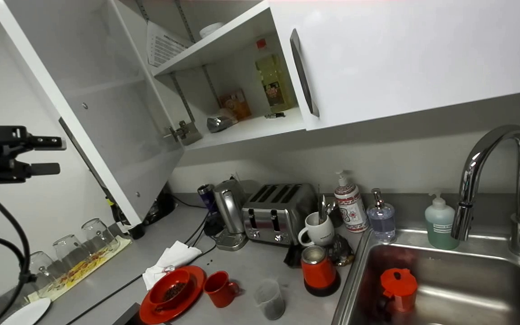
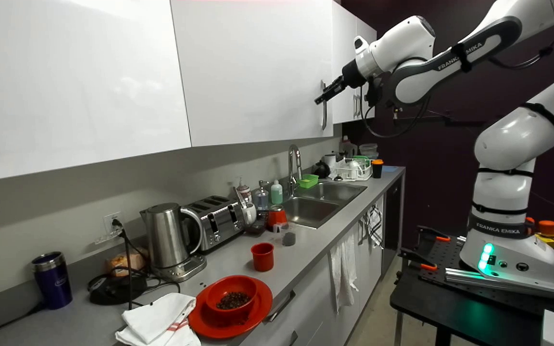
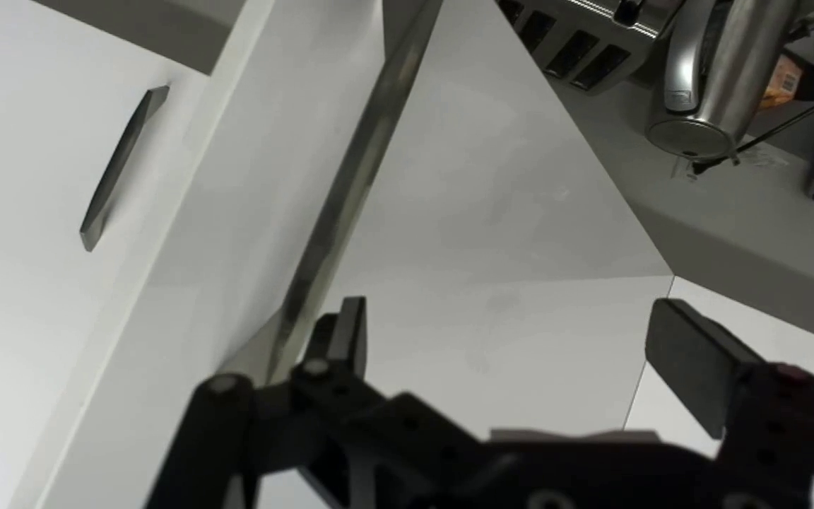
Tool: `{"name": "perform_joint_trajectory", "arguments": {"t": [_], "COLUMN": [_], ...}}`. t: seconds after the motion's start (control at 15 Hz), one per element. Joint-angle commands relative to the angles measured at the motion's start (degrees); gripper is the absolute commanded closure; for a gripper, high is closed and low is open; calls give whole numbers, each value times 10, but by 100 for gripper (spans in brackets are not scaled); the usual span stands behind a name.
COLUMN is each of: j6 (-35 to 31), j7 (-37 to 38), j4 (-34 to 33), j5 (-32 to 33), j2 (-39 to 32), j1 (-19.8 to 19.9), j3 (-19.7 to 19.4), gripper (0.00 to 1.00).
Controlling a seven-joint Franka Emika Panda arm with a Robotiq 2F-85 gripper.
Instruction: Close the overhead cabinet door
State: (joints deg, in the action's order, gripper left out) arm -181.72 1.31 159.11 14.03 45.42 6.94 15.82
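Observation:
The overhead cabinet door, a glossy white panel, stands swung open in both exterior views (image 1: 115, 117) (image 2: 253, 72); its outer face also fills the middle of the wrist view (image 3: 520, 212). Its metal bar handle (image 2: 324, 115) is near the free edge; it shows as a grey slanting bar in the wrist view (image 3: 361, 191). My gripper (image 3: 509, 314) is open and empty, its fingers wide apart. It is on the outer side of the door by the handle, in both exterior views (image 1: 61, 156) (image 2: 319, 100). The handle lies just beside one finger; contact cannot be told.
A matching closed white door (image 1: 404, 58) adjoins the open cabinet. Inside are a yellow bottle (image 1: 272, 81) and small packages on the shelves. Below, the counter holds a kettle (image 2: 169, 240), a toaster (image 1: 282, 212), a red plate (image 2: 262, 302), several glasses (image 1: 70, 250) and the sink (image 1: 467, 266).

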Motion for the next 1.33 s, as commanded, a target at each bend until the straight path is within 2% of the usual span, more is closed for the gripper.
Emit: {"name": "perform_joint_trajectory", "arguments": {"t": [0.0, 0.4, 0.67, 1.0, 1.27], "j6": [-36, -43, -47, -65, -99], "j7": [13, 36, 47, 55, 54], "j4": [-37, -88, -117, -142, -152], "j5": [-31, -33, -34, -33, -32], "j2": [-67, -147, -188, -238, -283], "j1": [44, 98, 120, 134, 115], "j3": [29, 57, 56, 34, -16], "gripper": [0, 0, 0, 0, 0]}}
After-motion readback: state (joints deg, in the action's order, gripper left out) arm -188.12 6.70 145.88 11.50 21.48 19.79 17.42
